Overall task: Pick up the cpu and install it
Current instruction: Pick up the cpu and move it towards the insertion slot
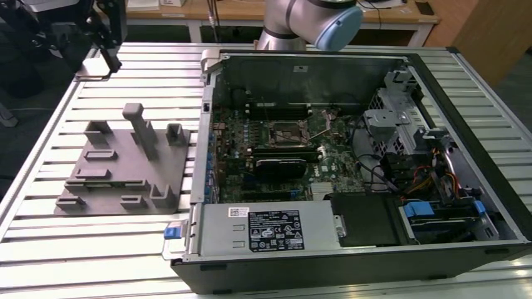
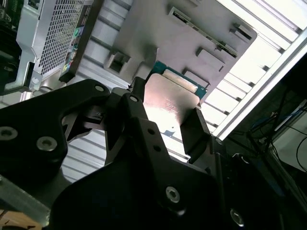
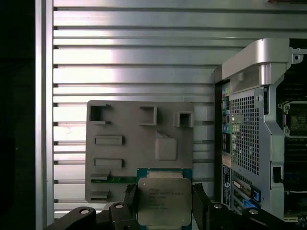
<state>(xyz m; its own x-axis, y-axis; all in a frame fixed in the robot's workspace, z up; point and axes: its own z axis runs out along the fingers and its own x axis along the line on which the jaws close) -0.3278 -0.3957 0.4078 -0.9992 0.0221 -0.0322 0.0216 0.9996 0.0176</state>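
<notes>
- Exterior view: the fixture (image 1: 116, 168) lies on the table (image 1: 124, 261) toward the edge at the exterior view's left. The open case (image 1: 332, 268) takes the side at the exterior view's right. The socket (image 1: 287, 132) sits mid-board inside the case. My arm (image 1: 308, 22) rises at the table's far edge.
- First wrist view: the cpu (image 3: 164, 201) is in my gripper (image 3: 164, 191), metal top toward the camera. It hangs over one edge of the fixture, and I judge it clear of the surface. The case is off to one side, well apart. My jaws are open only as far as the chip is wide. A finger (image 3: 199, 203) presses on each of two opposite sides.
- Second wrist view: my gripper (image 2: 168, 112) shows the same pinch from a slant. The cpu's (image 2: 170, 103) bright face catches the light between the dark fingers (image 2: 194, 132), with the fixture behind it.
- Handling, as I judge it:
  - The chip is light, thin and stiff, so little force is needed.
  - The smooth metal lid could slip, and the underside is likely delicate.
  - The rim edges are the right place to hold it, kept flat and level.
</notes>
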